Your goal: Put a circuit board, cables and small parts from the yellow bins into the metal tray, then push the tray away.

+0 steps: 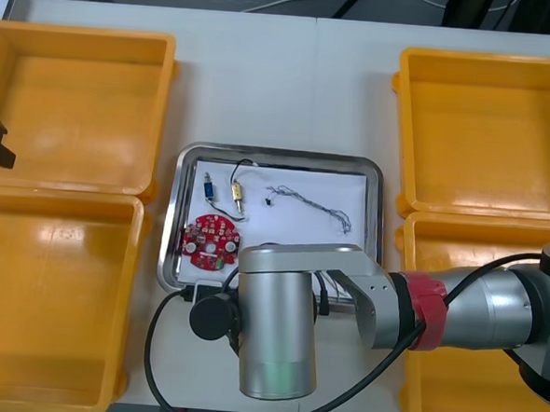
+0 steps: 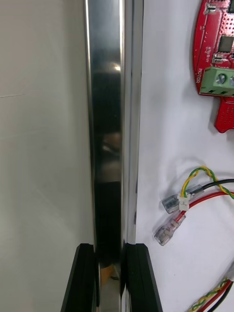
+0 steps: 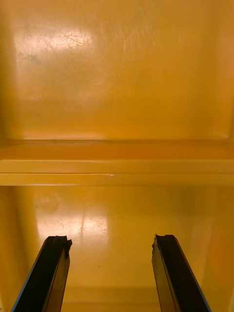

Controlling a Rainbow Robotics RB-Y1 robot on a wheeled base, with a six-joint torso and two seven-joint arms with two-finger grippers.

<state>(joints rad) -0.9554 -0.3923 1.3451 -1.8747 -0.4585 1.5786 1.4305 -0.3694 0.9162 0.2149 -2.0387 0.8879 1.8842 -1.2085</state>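
My left hand (image 3: 111, 241) hangs spread wide over the left yellow bins (image 1: 80, 33), and I see only bare bin floor under and beyond its fingers. It looks parked to me.

Further right, the metal tray (image 1: 278, 155) sits on the desk (image 1: 282, 85), with its white inside already loaded. The circuit board (image 1: 209, 240) lies just beyond my right hand. A black cable (image 1: 243, 171) and a thin dark cable (image 1: 317, 204) lie farther out from it. There is also a small blue piece (image 1: 208, 191) that I cannot identify.

My right hand (image 2: 109, 246) is at the tray's near rim, one finger on each side, pinching the rim. A red and yellow cable (image 2: 195, 204) lies inside, just beside the inner finger.

The right yellow bins (image 1: 489, 58) look empty as well.

I judge the loading done. What is left is the push, sliding the tray away from me across the desk.
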